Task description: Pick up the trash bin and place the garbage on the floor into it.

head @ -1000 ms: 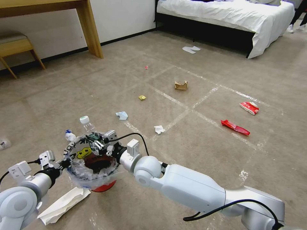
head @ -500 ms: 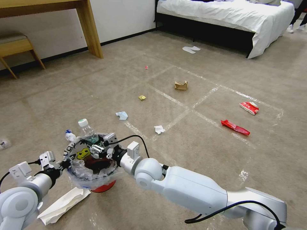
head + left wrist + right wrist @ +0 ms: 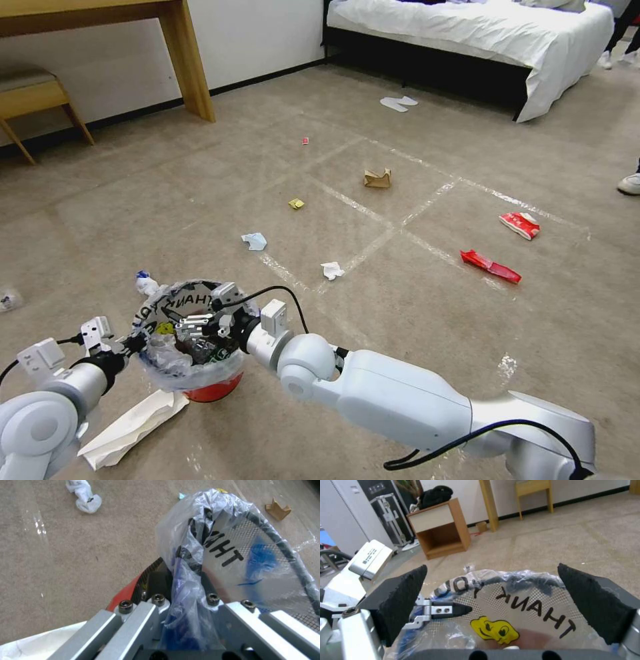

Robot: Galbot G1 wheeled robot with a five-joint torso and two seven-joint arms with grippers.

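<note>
Trash bin (image 3: 212,388) is seen as a small round red bucket, lined with a clear plastic bag (image 3: 233,555) on which "THANK YOU", a yellow smiley and blue patches are printed. It is placed low at the robot's left front, over the beige carpet (image 3: 413,320), and it is held at its rim by the left gripper (image 3: 133,343). In the left wrist view the jaws of this gripper are closed on the rim, with the bunched bag pinched between them, and the red wall is seen just below. The right gripper (image 3: 193,325) is positioned over the mouth of the bin; in the right wrist view its two black pads (image 3: 405,597) are spread wide apart and nothing is held between them. Inside the bag some dark content is visible, but what it is cannot be told. A folded white paper (image 3: 130,427) lies just beside the bin, near the left arm, and a crumpled tissue with blue (image 3: 145,283) lies close behind it. Farther on the taped grid are scattered a pale blue scrap (image 3: 255,241), a white tissue (image 3: 331,270), a yellow scrap (image 3: 296,203), a brown paper bag (image 3: 377,178) and two red wrappers (image 3: 490,267), all well apart from the bin.
</note>
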